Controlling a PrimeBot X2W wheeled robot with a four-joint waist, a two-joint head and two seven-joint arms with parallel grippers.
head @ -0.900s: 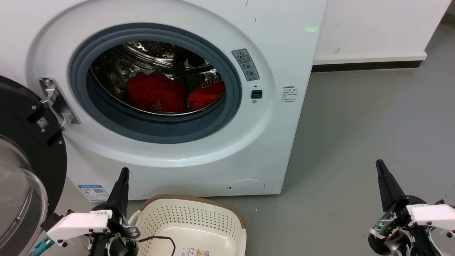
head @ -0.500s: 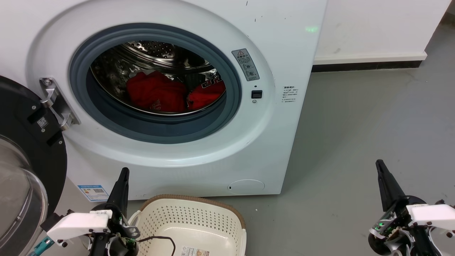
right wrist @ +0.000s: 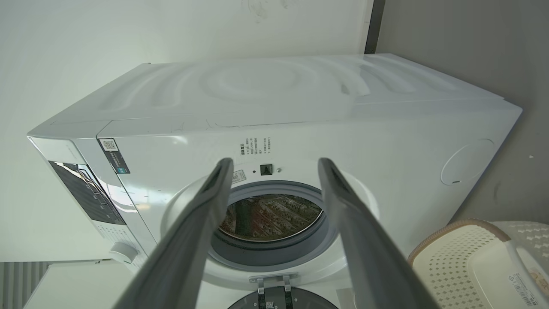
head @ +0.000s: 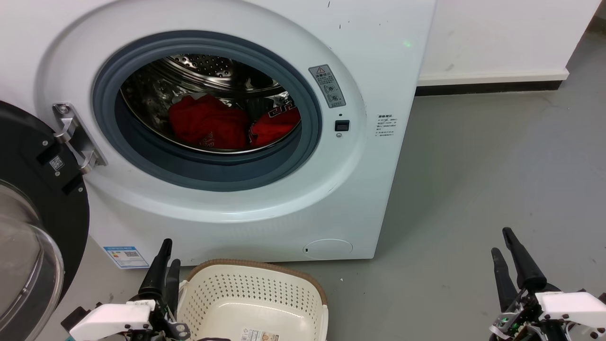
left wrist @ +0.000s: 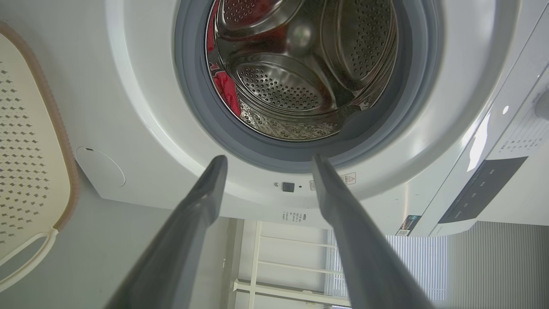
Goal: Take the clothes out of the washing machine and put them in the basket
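The white washing machine (head: pixel 378 71) stands with its porthole open. Two red bundles of clothes (head: pixel 208 124) lie low in the steel drum, one left and one right; a red strip of the clothes (left wrist: pixel 226 88) shows in the left wrist view. On the floor in front sits the cream basket (head: pixel 255 264), holding only a label sticker. My left gripper (head: pixel 169 253) is open just left of the basket, its fingers spread toward the porthole (left wrist: pixel 270 158). At the lower right, my right gripper (head: pixel 501 241) is open over the floor and faces the machine (right wrist: pixel 275 161).
The dark round glass door (head: pixel 33 213) hangs open at the left on its metal hinge (head: pixel 75 137). Grey floor (head: pixel 473 166) stretches to the right of the machine up to a white wall with a dark skirting.
Both grippers have dropped lower in the head view and turned, so two fingers of each now show. The dark cable over the basket has dropped almost out of view. Clothes and basket have not moved.
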